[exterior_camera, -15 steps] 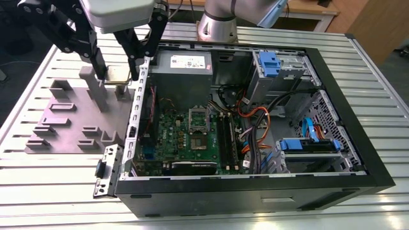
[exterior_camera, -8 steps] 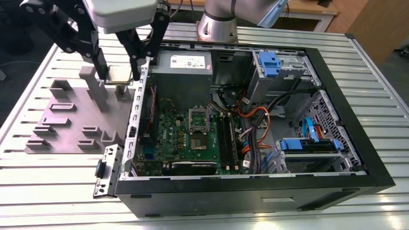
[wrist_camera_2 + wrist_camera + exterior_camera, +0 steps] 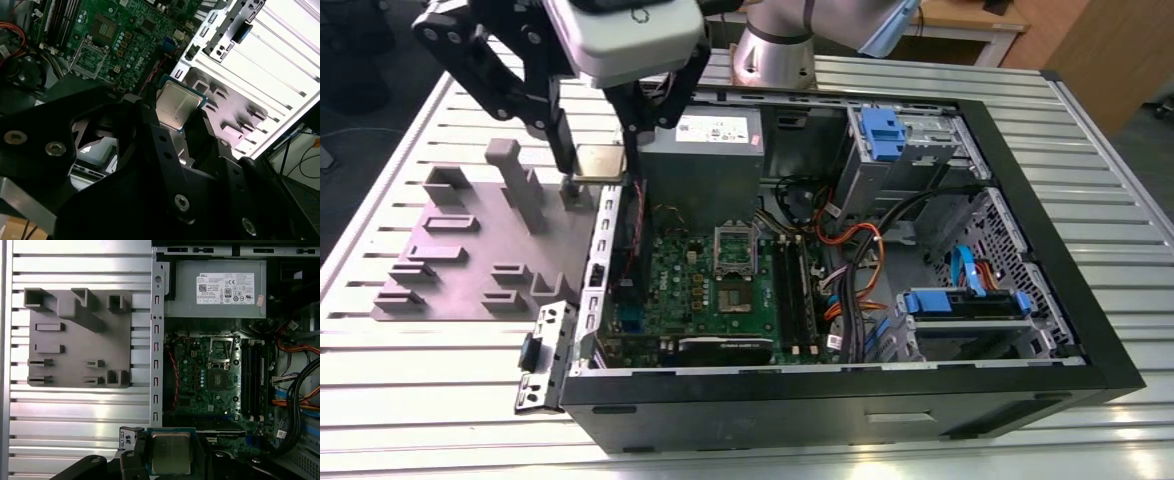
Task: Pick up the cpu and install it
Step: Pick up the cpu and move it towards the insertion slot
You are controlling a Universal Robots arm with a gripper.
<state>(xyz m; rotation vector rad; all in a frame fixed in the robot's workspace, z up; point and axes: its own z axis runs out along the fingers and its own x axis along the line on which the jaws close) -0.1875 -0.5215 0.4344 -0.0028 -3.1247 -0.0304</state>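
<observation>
My gripper (image 3: 596, 168) is clamped on the cpu (image 3: 600, 160), a small flat square chip with a silver-grey metal top and a paler rim. My two black fingers (image 3: 558, 130) press on opposite edges, so the chip sits right between the tips. In the second wrist view the cpu (image 3: 178, 106) shows its metal face and a thin green edge between the fingers (image 3: 148, 125). In the first wrist view the cpu (image 3: 171, 452) lies flat between them as well.

I hold the chip up in the air. In the exterior view it hangs toward the far side of the scene, about where the grey plastic fixture plate (image 3: 454, 265) with its upright blocks meets the left wall of the open black computer case (image 3: 1067, 330). One tall grey post of that fixture stands just beside the chip, on the exterior view's left.

The green motherboard (image 3: 707, 290) lies flat on the case floor, nearer than the chip and to the exterior view's right of it. On it sits the silver rectangular socket frame with a dark centre (image 3: 736, 247), well apart from the cpu. The grey power supply box (image 3: 707, 130) fills the far end of the case, close to my fingers on the exterior view's right. Case and fixture both rest on the ribbed aluminium table (image 3: 400, 400).
</observation>
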